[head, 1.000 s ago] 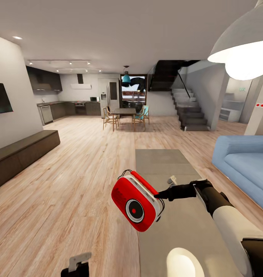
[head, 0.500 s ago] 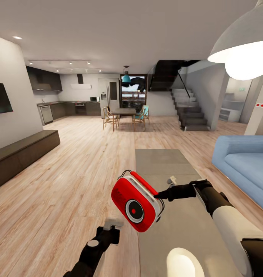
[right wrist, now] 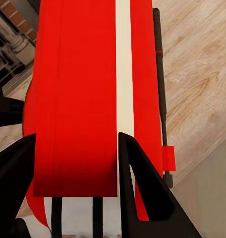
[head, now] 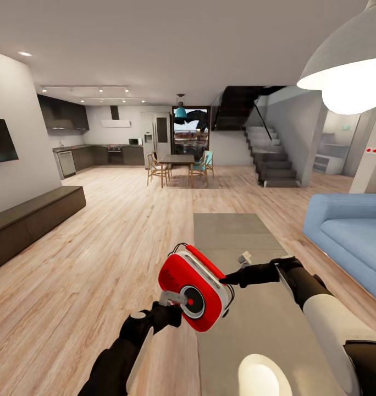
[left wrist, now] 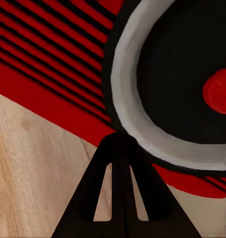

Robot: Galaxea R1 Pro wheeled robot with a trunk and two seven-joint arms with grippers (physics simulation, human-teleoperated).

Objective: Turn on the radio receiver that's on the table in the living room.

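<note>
The radio receiver (head: 194, 287) looks like smooth, shiny red plastic with a white plastic band along its side. Its front has thin ridges, so that part looks bumpy. The round dial (left wrist: 185, 84) is dark and matt, with a pale grey ring around it and a red dot in the middle. The handle (right wrist: 160, 84) is a broad red bar.

The surface (head: 237, 236) is grey, smooth and glossy, and the lamp's light shines back off it. The floor (head: 89, 264) is pale wood planks with grain lines. The sofa (head: 347, 236) on the right looks like soft, matt blue cloth. Both grippers, left (head: 174, 301) and right (head: 232, 278), look like dull black plastic.
</note>
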